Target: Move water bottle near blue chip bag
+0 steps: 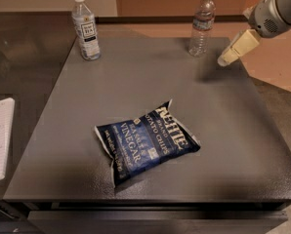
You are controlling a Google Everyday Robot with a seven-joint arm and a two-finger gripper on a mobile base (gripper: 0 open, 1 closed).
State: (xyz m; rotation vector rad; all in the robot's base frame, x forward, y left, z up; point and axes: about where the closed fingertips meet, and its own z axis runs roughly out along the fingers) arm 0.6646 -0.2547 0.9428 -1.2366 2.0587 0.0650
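Gripper (232, 52) just right of upright water bottle (202, 23), apart from it; open or clenched, cannot tell. Blue chip bag (146, 141) well apart, on that bottle's near side. Risk: toppling the tall, light bottle through a glancing sideways approach.
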